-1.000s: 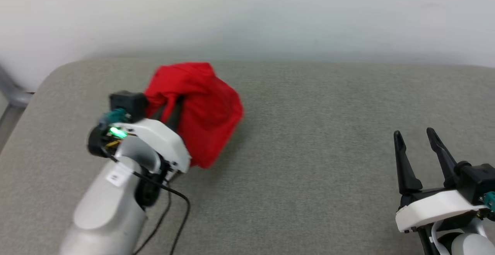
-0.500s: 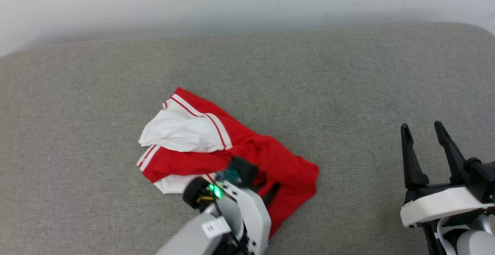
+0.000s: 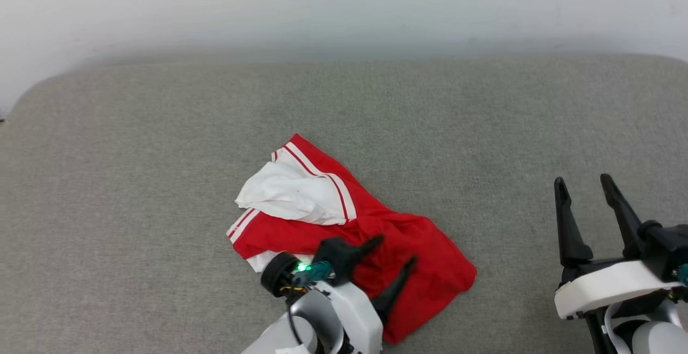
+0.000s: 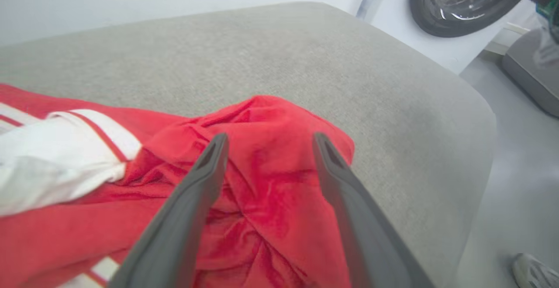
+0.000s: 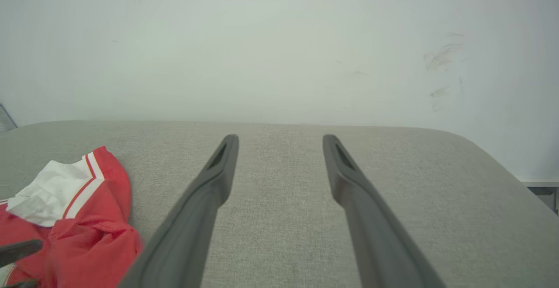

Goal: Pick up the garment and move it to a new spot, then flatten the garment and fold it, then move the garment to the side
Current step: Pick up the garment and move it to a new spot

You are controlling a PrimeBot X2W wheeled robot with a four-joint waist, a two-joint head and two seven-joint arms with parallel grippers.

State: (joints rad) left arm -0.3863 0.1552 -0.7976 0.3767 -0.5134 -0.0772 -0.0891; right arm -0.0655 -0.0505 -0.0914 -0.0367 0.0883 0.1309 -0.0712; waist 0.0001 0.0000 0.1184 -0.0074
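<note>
Red garment in a crumpled heap on grey padded surface, both grippers wide open and holding nothing.
Grey surface runs across the head view, pale wall behind it. Garment lies near the front middle of the surface, bunched red body toward robot's right, white sleeve with red-striped trim on top toward robot's left. Left gripper sits right over the red part, fingers spread. Left wrist view shows wrinkled fabric under and between the fingers, not pinched. Right gripper is well apart to the right, fingers spread over bare surface, empty. Right wrist view has garment at its lower left. Washer door is past the surface's end. Green light lit on left wrist.
</note>
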